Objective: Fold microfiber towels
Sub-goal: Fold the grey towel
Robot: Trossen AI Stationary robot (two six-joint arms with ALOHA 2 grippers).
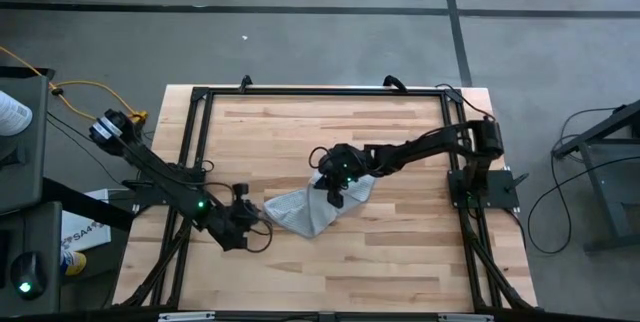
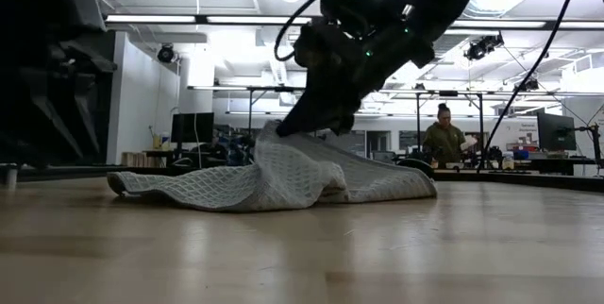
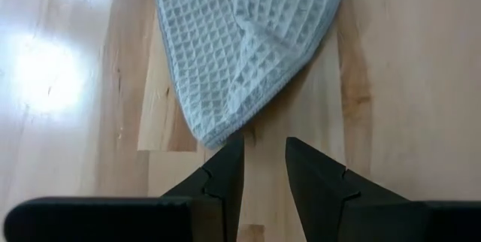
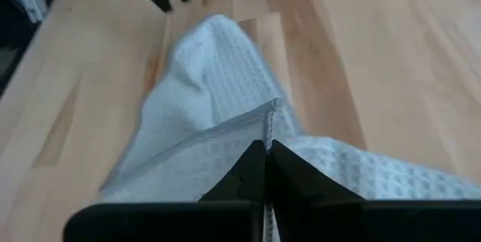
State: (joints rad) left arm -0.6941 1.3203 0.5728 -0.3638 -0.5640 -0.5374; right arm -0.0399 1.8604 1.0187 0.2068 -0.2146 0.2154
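The light grey-blue waffle-weave towel (image 1: 312, 209) lies crumpled on the wooden table (image 1: 400, 142), near its middle. My right gripper (image 1: 332, 188) is over the towel's far part, shut on it, and a peak of cloth (image 2: 272, 139) rises to the fingers. My left gripper (image 3: 264, 158) is low over the table at the towel's left end. It is open, its fingertips just short of a rounded towel corner (image 3: 214, 131). It also shows in the high view (image 1: 262, 220). My right gripper pinches a hemmed edge of the towel (image 4: 267, 125) between its two shut fingers. The fingers slant down from the table's right side. The cloth at the fingers is drawn up into a peak (image 2: 269, 134), and the rest of the towel (image 2: 283, 181) lies slack on the table.
A black frame (image 1: 300, 92) runs around the tabletop's far and side edges. Bare wood lies in front of the towel (image 1: 330, 272) and behind it. In the low view a person (image 2: 444, 139) stands in the room beyond the table.
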